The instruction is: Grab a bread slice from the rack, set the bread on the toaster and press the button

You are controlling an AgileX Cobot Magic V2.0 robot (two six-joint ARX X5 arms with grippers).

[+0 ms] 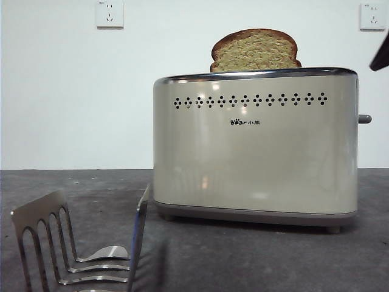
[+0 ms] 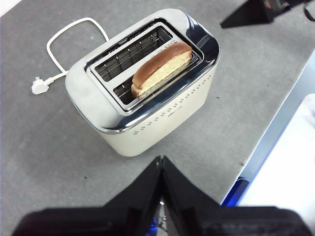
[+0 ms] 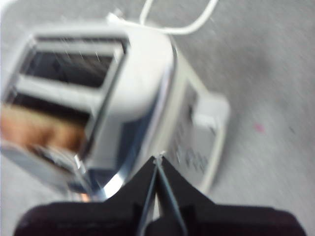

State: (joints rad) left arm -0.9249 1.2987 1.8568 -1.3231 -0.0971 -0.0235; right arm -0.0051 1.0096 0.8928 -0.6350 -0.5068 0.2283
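- The slice of bread point(image 1: 255, 51) is seated in the toaster point(image 1: 255, 152); only the button point(image 1: 364, 118) remains to be pressed.
- The right claw point(image 3: 157, 160), pressed together, is best lowered squarely onto the button.
- The left claw point(image 2: 161, 162), also pressed together, is kept clear.

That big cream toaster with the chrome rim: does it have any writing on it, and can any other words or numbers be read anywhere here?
"Bear": black logo on the side of the large cream-beige toaster with chrome top rim, under the row of dotted vent holes; two small characters follow it, too small to read.
Markings on the toaster's narrow end, right wrist view: too blurred to read.
White wall sockets: tiny print in a corner, unreadable.
Nothing else carries text.
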